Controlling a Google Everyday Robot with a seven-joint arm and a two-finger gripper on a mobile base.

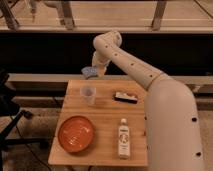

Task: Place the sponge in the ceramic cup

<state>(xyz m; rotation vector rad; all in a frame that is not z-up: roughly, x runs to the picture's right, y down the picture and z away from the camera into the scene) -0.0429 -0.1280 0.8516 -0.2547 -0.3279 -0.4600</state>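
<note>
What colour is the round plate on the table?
The round plate is orange, camera view; the tool hangs above the wooden table's far edge.

Sponge (89, 73) at end effector (95, 70), above far table (106, 114) edge, ceramic cup (88, 94) nearby
</note>
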